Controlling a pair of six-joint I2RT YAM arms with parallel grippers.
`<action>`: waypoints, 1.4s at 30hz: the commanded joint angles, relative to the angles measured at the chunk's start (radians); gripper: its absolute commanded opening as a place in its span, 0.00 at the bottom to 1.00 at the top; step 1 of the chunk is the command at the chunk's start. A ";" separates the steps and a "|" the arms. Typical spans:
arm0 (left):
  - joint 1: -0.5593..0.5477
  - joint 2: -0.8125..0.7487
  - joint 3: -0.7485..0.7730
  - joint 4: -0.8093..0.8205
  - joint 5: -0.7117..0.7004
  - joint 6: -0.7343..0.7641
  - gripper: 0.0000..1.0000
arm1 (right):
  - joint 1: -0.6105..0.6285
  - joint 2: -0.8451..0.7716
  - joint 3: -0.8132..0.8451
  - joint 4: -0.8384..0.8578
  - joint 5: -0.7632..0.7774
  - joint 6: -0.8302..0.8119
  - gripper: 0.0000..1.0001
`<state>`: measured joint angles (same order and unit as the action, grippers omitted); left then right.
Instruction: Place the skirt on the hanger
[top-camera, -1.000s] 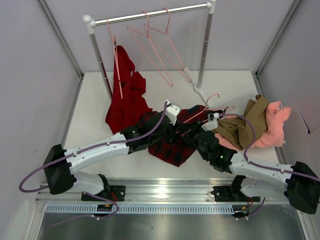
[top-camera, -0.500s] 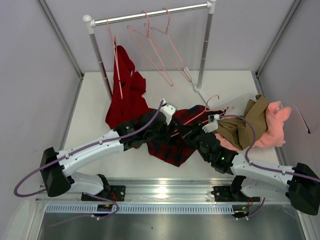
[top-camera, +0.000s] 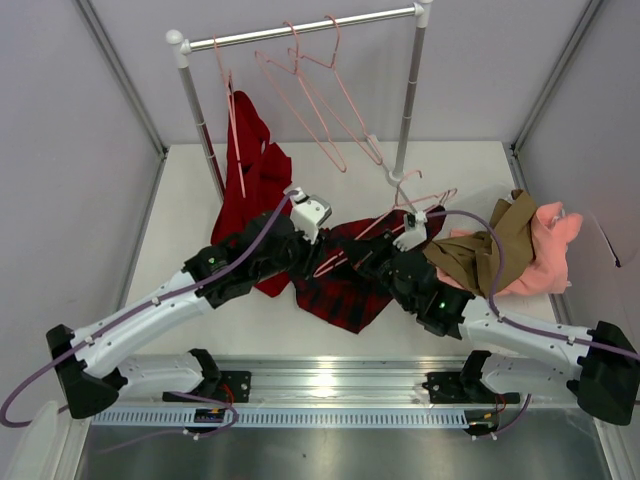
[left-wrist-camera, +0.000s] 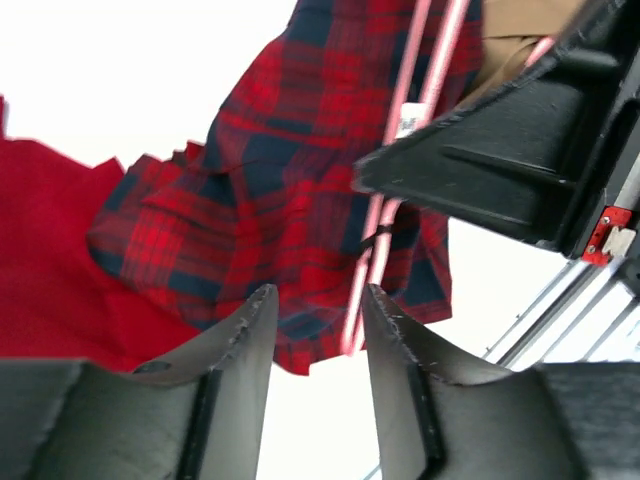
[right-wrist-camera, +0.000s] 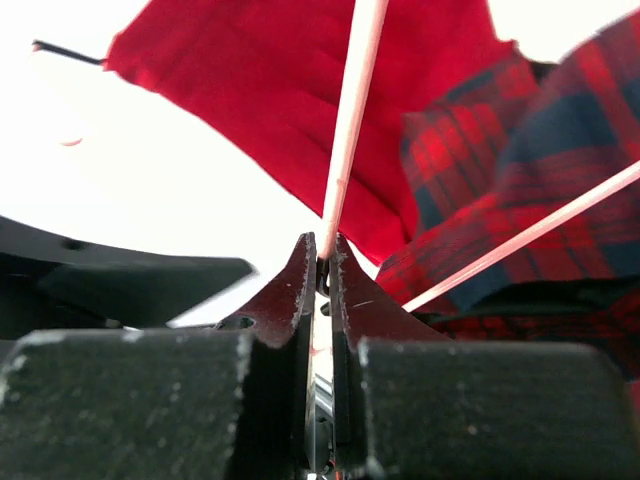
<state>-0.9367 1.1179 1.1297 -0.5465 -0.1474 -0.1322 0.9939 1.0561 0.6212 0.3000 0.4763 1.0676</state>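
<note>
Bunching under hanger (right-wrist-camera: 350, 120): red-navy plaid skirt (left-wrist-camera: 290, 200).

Plaid skirt (top-camera: 340, 290) under pink hanger (right-wrist-camera: 350, 110), centre.
The red-and-navy skirt lay crumpled; the thin hanger slanted across it, hook far-right.

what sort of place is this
Most likely a lab test cell, not a shop: two robot arms bolted at the edge of a white table, plain grey walls close around it, and a small clothes rail with spare hangers.
</note>
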 joint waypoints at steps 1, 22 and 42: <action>0.006 0.017 0.028 0.039 0.091 0.034 0.43 | 0.006 0.007 0.136 -0.044 -0.039 -0.132 0.00; 0.006 0.054 0.729 -0.225 0.006 0.007 0.66 | 0.005 0.091 0.684 -0.515 -0.435 -0.274 0.00; -0.016 0.264 0.843 -0.029 -0.196 -0.046 0.51 | 0.146 0.156 0.879 -0.690 -0.349 -0.333 0.00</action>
<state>-0.9466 1.4097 1.9839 -0.6891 -0.2855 -0.1680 1.1130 1.2251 1.4445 -0.4522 0.1013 0.7826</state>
